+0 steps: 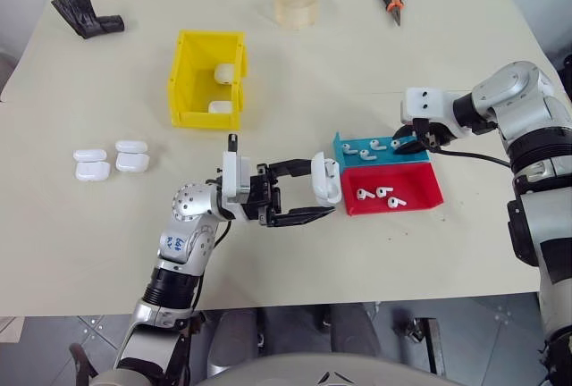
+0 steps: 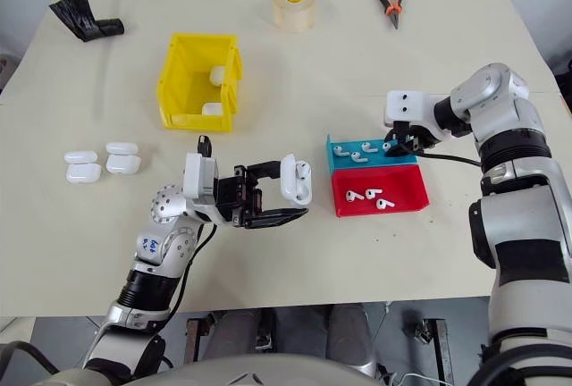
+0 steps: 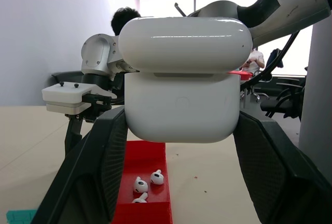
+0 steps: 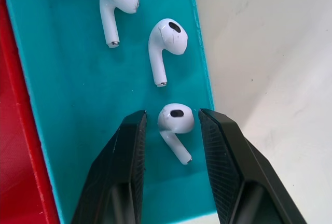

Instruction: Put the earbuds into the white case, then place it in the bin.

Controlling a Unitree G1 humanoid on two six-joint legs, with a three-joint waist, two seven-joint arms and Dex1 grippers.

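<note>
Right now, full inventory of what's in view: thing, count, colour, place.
white case: 1, white, lid open, held in left pincer above the table
other cases: 2, white, grouped on table's left
bin: 1, yellow, centre-left, two white cases inside
blue tray: 1, beside the red tray on its far side, four earbuds in it
red tray: 1, right of centre, three white earbuds in it
tape roll: 1, clear-yellowish, far edge
pliers: 1, orange-black handles, far right
black bag: 1, crumpled, far left corner
table: 1, beige
left pincer: shut on the white case
right pincer: fingers either side of one earbud in the blue tray, gaps visible
</note>
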